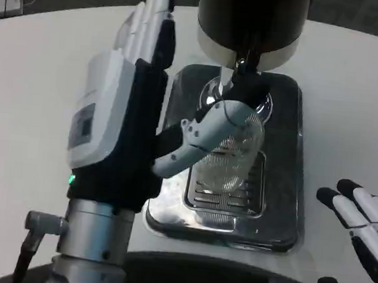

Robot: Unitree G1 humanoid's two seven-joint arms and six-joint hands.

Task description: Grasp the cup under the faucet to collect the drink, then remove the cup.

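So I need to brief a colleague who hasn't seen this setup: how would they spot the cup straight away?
Start at the big dark drink dispenser at the far edge of the white table, then look down to the shiny metal drip tray before it. The cup is on the tray's slotted grate under the faucet, with the left hand open beside it. It is the one clear, ribbed thing there.
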